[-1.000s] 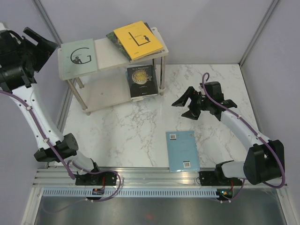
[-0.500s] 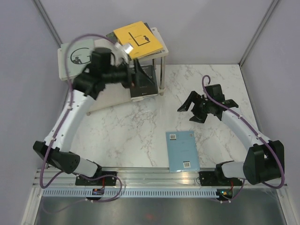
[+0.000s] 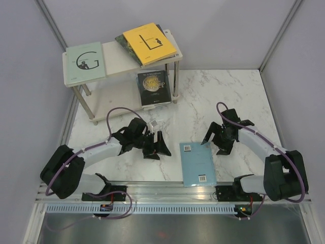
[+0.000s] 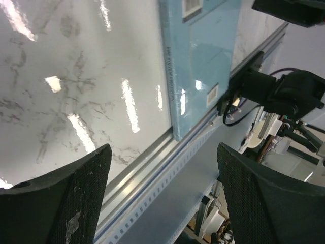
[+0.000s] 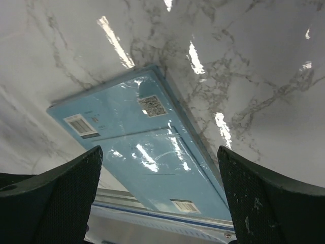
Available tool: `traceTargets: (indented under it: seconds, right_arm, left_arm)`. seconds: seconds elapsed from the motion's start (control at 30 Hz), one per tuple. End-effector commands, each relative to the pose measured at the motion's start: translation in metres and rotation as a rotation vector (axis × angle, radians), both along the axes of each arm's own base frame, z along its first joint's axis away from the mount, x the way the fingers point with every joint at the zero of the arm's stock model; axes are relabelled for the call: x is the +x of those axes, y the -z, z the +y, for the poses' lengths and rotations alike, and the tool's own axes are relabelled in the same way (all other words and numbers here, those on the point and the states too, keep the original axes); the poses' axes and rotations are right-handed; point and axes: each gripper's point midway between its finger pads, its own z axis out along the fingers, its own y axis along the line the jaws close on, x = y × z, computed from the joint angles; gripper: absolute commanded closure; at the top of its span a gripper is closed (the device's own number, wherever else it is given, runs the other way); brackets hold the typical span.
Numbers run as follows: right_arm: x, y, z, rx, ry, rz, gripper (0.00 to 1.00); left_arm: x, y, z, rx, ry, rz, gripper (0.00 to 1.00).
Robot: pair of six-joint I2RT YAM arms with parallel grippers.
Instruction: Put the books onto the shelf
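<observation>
Top external view: the shelf [image 3: 114, 57] stands at the far left corner of the marble table [image 3: 198, 96]. On its top board lie the G book [image 3: 85, 62] at the left end and the yellow book [image 3: 150, 43] at the right end. The yellow book rests on a green book [image 3: 123, 40], of which only a strip shows along the left side. The dark book [image 3: 153, 87] with gold lettering lies flat at the right end of the lower board.

The blue book [image 3: 197, 163] is off the shelf. It lies flat on the table between the two arms, barcode labels up, its near edge at the metal rail [image 3: 162, 187].

The left gripper [image 3: 156, 146] is low over the marble just left of the blue book, claw spread wide and holding nothing. The right gripper [image 3: 216, 142] is just beside the book's far right corner, claw also wide and empty. I cannot tell from above whether either fingertip touches the table.

Left wrist view: both black fingers [image 4: 66, 203] stand far apart with bare marble between them. The blue book [image 4: 203, 51] lies ahead and to the right, its long edge running down to the rail.

Right wrist view: the fingers [image 5: 264, 203] frame the blue book [image 5: 147, 147], which lies flat below them, clear of both pads
</observation>
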Motion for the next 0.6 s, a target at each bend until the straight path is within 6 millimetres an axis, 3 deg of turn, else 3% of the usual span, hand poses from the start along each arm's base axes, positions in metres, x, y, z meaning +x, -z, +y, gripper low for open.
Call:
traceTargets:
  seconds: [0.0, 0.1, 0.13, 0.3, 0.33, 0.57]
  right_arm:
    - [-0.008, 0.015, -0.009, -0.06, -0.01, 0.036, 0.04]
    - [-0.019, 0.027, -0.009, -0.073, -0.031, 0.082, 0.03]
    - [-0.022, 0.03, -0.007, -0.067, -0.036, 0.091, 0.03]
    - [-0.044, 0.045, 0.001, -0.019, -0.052, 0.141, 0.04]
    - [-0.046, 0.046, 0.003, -0.007, -0.051, 0.144, 0.04]
    - [-0.078, 0.051, 0.048, 0.203, -0.042, 0.178, 0.07]
  left_arm:
    - [0.017, 0.024, -0.014, -0.046, -0.085, -0.014, 0.14]
    - [0.019, 0.038, -0.025, -0.04, -0.099, -0.007, 0.14]
    - [0.012, 0.054, -0.028, -0.005, -0.083, 0.025, 0.14]
    - [0.012, 0.085, -0.055, 0.025, -0.084, 0.081, 0.14]
    - [0.005, 0.099, -0.058, 0.048, -0.072, 0.104, 0.14]
    - [-0.011, 0.123, -0.083, 0.057, -0.059, 0.165, 0.14]
